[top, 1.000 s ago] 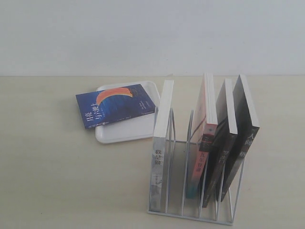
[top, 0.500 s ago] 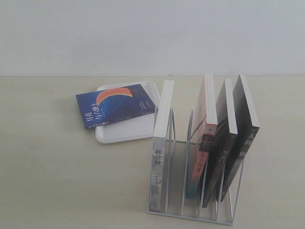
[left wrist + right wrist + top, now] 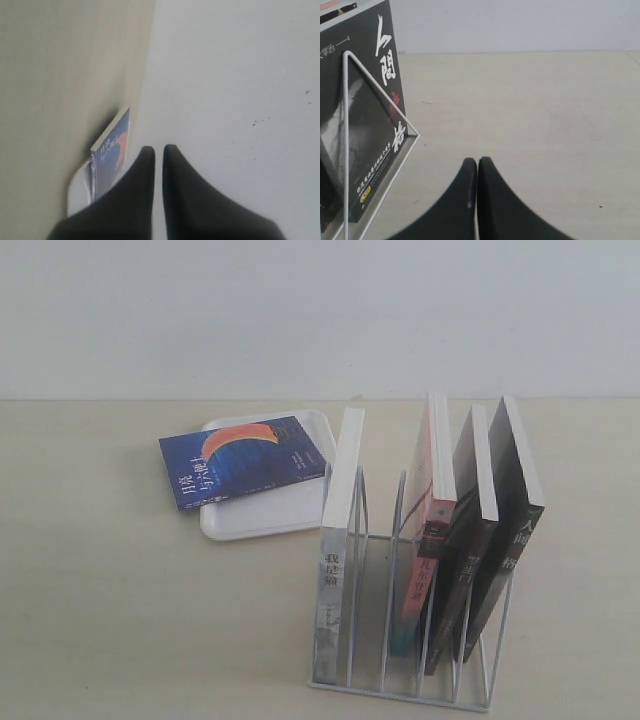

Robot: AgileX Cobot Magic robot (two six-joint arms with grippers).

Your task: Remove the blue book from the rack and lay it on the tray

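The blue book lies face-up on the tray toward the desk's far edge, one end overhanging the tray's rim on the side away from the rack, which holds four other books near the front edge. The left gripper and right gripper hang clear, jaws pressed together and empty. The job appears done, bar perhaps squaring the book.

Exterior overlooks rack — right wrist sees it close.
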